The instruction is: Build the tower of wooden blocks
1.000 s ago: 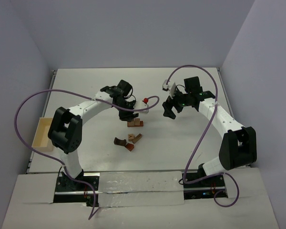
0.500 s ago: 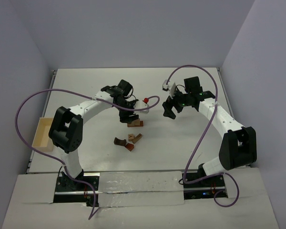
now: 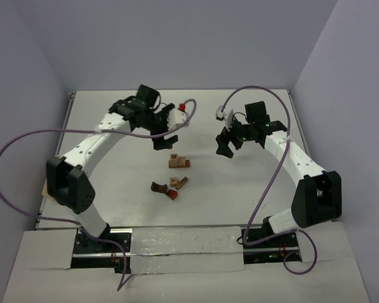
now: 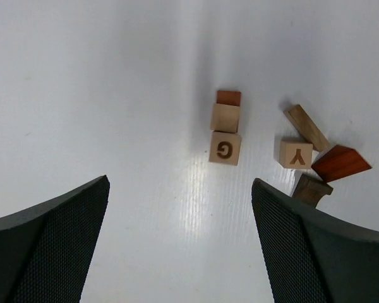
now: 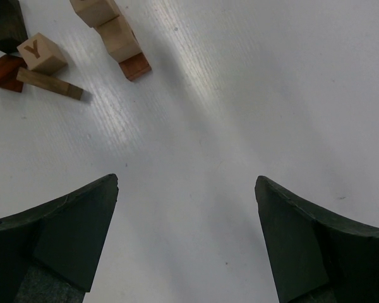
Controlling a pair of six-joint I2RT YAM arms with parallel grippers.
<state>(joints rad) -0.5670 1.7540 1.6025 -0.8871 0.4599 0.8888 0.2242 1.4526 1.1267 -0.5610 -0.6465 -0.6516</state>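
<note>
Three blocks touch in a short row at mid-table: a tan block marked G (image 4: 225, 148), a plain tan block (image 4: 225, 117) and a flat reddish one (image 4: 228, 97); the top view shows them as one cluster (image 3: 177, 161). Nearer the arms lies a loose group (image 3: 170, 187): a tan Y block (image 4: 295, 154), a brown plank (image 4: 306, 126), a reddish wedge (image 4: 340, 163) and a dark brown piece (image 4: 311, 188). My left gripper (image 3: 166, 134) hangs open and empty above and behind the row. My right gripper (image 3: 227, 144) is open and empty, to the right of the blocks.
Purple cables loop off both arms, one wide on the left (image 3: 12, 148) and one over the right arm (image 3: 268, 95). Grey walls close the table (image 3: 196, 208) at the back and sides. The right wrist view has the Y block (image 5: 42, 53) at its upper left.
My left gripper has opened, let go at the three-block row and pulled up and back toward the far left. The blocks stay put. The right arm has hardly moved.
</note>
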